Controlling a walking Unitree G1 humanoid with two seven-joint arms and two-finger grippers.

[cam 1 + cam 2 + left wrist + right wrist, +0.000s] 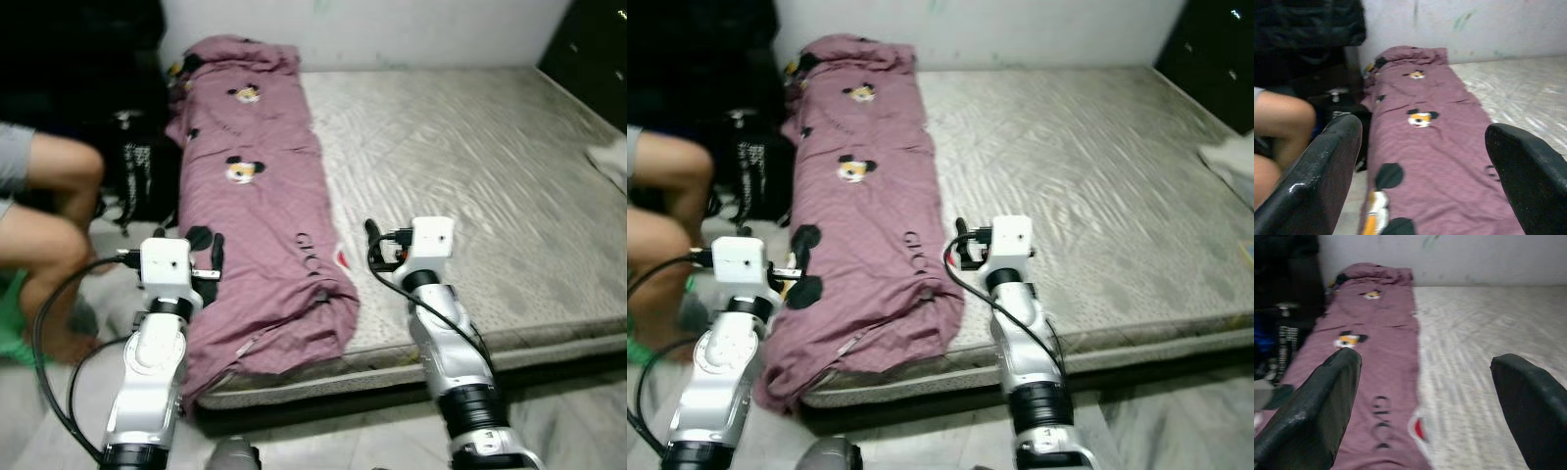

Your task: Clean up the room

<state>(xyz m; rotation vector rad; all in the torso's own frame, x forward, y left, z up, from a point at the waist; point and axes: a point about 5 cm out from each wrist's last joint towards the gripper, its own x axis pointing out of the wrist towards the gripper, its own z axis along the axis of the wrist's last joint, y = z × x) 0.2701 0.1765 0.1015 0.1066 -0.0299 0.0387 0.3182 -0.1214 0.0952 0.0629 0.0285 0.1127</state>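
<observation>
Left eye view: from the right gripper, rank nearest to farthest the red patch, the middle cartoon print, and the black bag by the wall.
From the right gripper:
1. Red patch, just beside it at the purple blanket's edge.
2. Middle cartoon print, farther up the blanket.
3. Black bag, off the mattress's left side.

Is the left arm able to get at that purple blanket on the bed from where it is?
Probably yes. The left gripper hangs open right at the near left edge of the purple blanket, with nothing between them. The person's knee sits off to the left, out of the way.

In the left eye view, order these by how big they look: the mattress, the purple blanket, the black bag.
1. mattress
2. purple blanket
3. black bag, partly hidden behind the blanket, so its true size is unsure.
</observation>
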